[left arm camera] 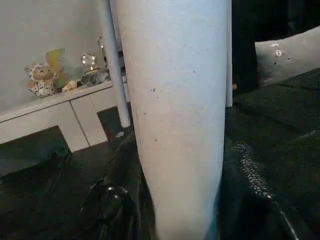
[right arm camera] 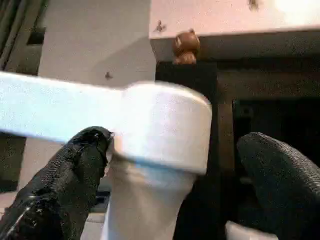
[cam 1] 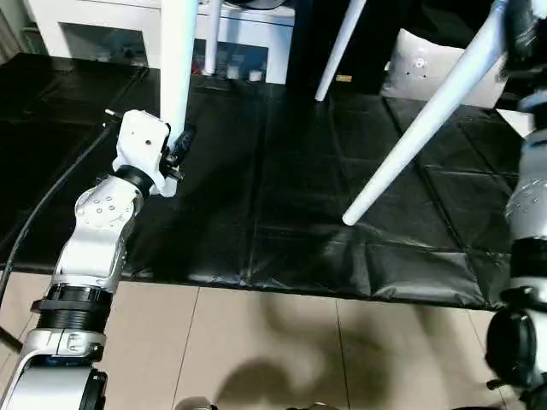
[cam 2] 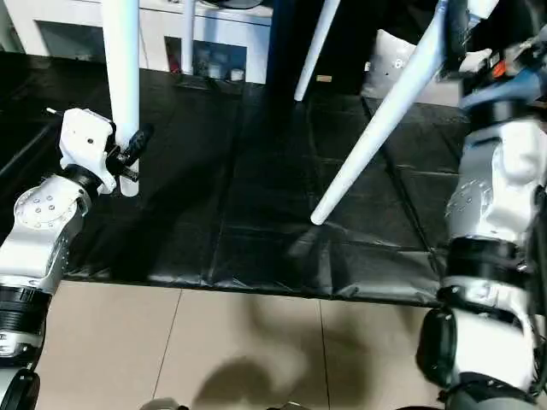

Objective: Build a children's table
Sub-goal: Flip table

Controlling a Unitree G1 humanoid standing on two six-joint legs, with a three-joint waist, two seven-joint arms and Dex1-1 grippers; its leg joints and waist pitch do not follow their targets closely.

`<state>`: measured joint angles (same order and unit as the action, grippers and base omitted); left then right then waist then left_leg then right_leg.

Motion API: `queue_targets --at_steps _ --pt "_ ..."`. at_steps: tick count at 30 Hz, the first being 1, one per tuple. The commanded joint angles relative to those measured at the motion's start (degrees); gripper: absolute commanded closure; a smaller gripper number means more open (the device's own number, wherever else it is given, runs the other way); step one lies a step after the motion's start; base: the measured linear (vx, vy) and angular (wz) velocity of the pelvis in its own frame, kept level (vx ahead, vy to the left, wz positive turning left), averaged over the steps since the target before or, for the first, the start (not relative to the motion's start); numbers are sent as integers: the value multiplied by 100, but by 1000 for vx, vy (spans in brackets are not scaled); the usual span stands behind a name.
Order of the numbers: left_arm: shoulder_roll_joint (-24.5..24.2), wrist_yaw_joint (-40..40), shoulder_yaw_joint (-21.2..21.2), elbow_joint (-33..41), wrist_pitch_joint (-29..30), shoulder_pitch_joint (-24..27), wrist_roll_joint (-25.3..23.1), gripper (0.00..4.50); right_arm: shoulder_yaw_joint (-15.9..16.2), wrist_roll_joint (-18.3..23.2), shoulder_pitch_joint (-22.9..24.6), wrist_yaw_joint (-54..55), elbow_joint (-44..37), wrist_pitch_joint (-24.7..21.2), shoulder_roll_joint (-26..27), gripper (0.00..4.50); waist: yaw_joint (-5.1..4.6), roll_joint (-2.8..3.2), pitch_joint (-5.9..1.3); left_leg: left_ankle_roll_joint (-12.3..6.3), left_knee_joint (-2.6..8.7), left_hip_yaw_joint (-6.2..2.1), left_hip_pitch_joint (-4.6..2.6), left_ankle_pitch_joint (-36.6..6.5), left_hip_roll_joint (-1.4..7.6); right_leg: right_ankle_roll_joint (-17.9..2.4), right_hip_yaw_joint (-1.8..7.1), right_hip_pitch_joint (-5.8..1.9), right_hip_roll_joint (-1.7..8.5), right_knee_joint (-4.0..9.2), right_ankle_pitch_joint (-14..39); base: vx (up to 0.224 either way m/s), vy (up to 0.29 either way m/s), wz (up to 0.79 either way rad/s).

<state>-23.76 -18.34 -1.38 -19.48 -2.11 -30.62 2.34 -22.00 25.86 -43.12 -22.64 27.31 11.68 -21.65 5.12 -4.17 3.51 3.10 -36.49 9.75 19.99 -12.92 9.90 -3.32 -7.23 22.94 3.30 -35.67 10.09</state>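
Left gripper: left gripper [cam 1: 175, 149] is clamped round the lower part of one white leg [cam 1: 178, 60] of the children's table, a black finger [left arm camera: 117, 200] on each side of the tube.
Right gripper: right gripper [right arm camera: 172, 165] stands spread wide about a rounded corner socket [right arm camera: 165, 127]; one finger [right arm camera: 75, 165] is just beside the socket, the other well apart from it, so nothing is gripped.
Children's table: held up at its left side only, with its legs pointing down; the held leg is near upright, and a second leg [cam 1: 423, 124] slants down, its tip [cam 1: 350, 218] toward the middle of the cover.
Far legs: two more [cam 1: 342, 47] are farther back.
Open room: bare cover lies between the held leg and the slanted one, and in front of both to the cover's near edge.
Hidden: table top is cut off above; whether the slanted leg's tip touches the cover cannot be told.
Surface: black-covered work table [cam 1: 282, 248], creased in squares.
Room: beige floor tiles [cam 1: 256, 342] in front; white shelf [left arm camera: 55, 102] with small figures behind; grey cushion [cam 1: 419, 68] at the far right.
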Motion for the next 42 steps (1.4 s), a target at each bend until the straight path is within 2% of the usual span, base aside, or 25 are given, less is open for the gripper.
queue_targets --at_steps 1,7,10,11,12,15,17,18,22,24,26,27,29,30,31,32,33,34,35,37,38,39,40,41,42 --pt "-85 -104 295 -93 31 149 -407 293 -22 98 143 5 205 -160 53 0 5 138 -394 -59 502 -161 -34 -965 375 -569 416 -315 617 517 1838 0 0 0" --pt "-54 -86 351 -116 94 314 -446 293 306 4 328 -435 446 -614 131 0 15 127 -395 -54 493 -159 -30 -1025 357 -525 416 -316 624 549 2005 0 0 0" --pt "-37 -51 370 -107 155 465 -463 293 531 -14 415 -512 382 -1110 204 0 26 141 -404 -63 500 -169 -22 -885 378 -581 422 -313 615 514 1781 0 0 0" --pt "-37 -45 375 -107 165 504 -470 293 590 -21 446 -543 353 -1200 223 0 26 105 -411 -76 497 -168 -16 -825 384 -613 427 -320 622 490 1676 0 0 0" --pt "-37 -54 416 -144 219 579 -500 293 737 33 554 -684 181 -1409 287 0 33 115 -408 -99 500 -164 -16 -777 387 -635 439 -313 622 489 1560 0 0 0" --pt "-27 -69 454 -202 338 617 -516 293 861 117 682 -792 -60 -1601 369 0 54 90 -426 -64 514 -167 -36 -747 411 -659 443 -314 631 460 1363 0 0 0" --pt "-26 -88 480 -268 443 642 -517 293 993 177 859 -843 -368 -1760 462 0 69 105 -417 -48 531 -171 -31 -747 419 -642 449 -316 637 471 1335 0 0 0" --pt "-49 -68 469 -254 520 672 -507 237 1045 173 1022 -737 -600 -1827 521 0 88 108 -416 -1 543 -178 -54 -741 435 -611 451 -304 644 471 1326 0 0 0" --pt "-145 -73 347 109 757 890 -385 218 1010 -97 1411 -253 -1100 -1795 573 0 82 109 -412 135 576 -187 -66 -858 445 -544 462 -304 642 465 1282 0 0 0" --pt "-161 -61 272 273 777 975 -313 186 950 -177 1576 -73 -1323 -1789 579 0 89 96 -404 134 568 -166 -43 -873 399 -532 468 -324 650 497 1475 0 0 0" --pt "-162 -58 258 299 779 987 -299 175 940 -187 1603 -49 -1361 -1787 580 0 82 82 -392 81 569 -154 -34 -926 365 -385 460 -327 642 546 1806 0 0 0" --pt "-141 27 83 584 767 1132 -162 169 831 -266 1896 170 -1816 -1807 581 0 97 104 -397 60 564 -155 -34 -871 364 -295 465 -321 647 570 1925 0 0 0" --pt "-91 171 -178 984 708 1368 19 161 726 -295 2294 369 -2482 -1900 597 0 111 106 -407 48 575 -167 -21 -753 399 -249 474 -333 648 555 1747 0 0 0" --pt "-73 216 -266 1104 674 1447 70 161 709 -312 2414 427 -2686 -1918 604 0 104 105 -410 2 585 -171 -19 -704 409 -297 459 -323 609 526 1484 0 0 0" --pt "31 325 -500 1487 587 1685 248 161 717 -344 2721 528 -3160 -1961 613 0 107 150 -407 -13 590 -177 -17 -721 402 -321 455 -325 609 528 1453 0 0 0" --pt "73 355 -573 1619 569 1761 316 161 724 -360 2814 562 -3298 -1984 616 0 102 126 -404 -23 588 -174 -6 -741 419 -360 455 -329 615 527 1358 0 0 0" --pt "135 387 -658 1792 586 1852 406 161 742 -384 2919 620 -3450 -2054 611 0 89 128 -378 -40 603 -167 -16 -901 404 -341 444 -320 601 564 1590 0 0 0" --pt "214 396 -749 2009 650 1967 559 161 758 -378 3034 650 -3635 -2060 638 0 87 179 -375 -43 602 -167 -22 -974 389 -322 438 -317 599 582 1712 0 0 0" --pt "308 415 -845 2283 762 2119 735 161 773 -360 3173 686 -3860 -2083 669 0 71 154 -364 -45 599 -161 -21 -1044 386 -285 438 -313 596 611 1852 0 0 0" --pt "436 433 -945 2721 960 2382 986 161 845 -295 3391 735 -4198 -2267 682 0 28 160 -312 -52 614 -169 -18 -1337 382 -125 407 -290 598 700 2478 0 0 0" --pt "535 475 -965 3109 1183 2614 1146 161 925 -276 3561 812 -4448 -2486 677 0 5 166 -307 -47 594 -171 -40 -1440 353 6 393 -274 587 733 2790 0 0 0" --pt "543 482 -963 3141 1210 2631 1157 161 927 -263 3571 824 -4462 -2510 683 0 -22 156 -290 -74 589 -168 -20 -1483 324 177 371 -260 567 788 3052 0 0 0" --pt "671 599 -929 3616 1659 2876 1341 161 966 -111 3706 1050 -4686 -2892 775 0 -35 144 -296 -60 577 -166 -45 -1509 318 240 365 -240 551 790 3142 0 0 0" --pt "716 657 -898 3786 1843 2946 1385 161 1046 -129 3741 1122 -4779 -3048 786 0 -35 151 -303 -49 577 -179 -34 -1480 324 260 361 -256 562 775 3128 0 0 0" --pt "745 732 -853 3945 2012 2988 1362 161 1167 -117 3772 1159 -4887 -3276 772 0 -58 197 -288 -43 567 -181 -48 -1569 305 392 327 -218 515 837 3256 0 0 0"
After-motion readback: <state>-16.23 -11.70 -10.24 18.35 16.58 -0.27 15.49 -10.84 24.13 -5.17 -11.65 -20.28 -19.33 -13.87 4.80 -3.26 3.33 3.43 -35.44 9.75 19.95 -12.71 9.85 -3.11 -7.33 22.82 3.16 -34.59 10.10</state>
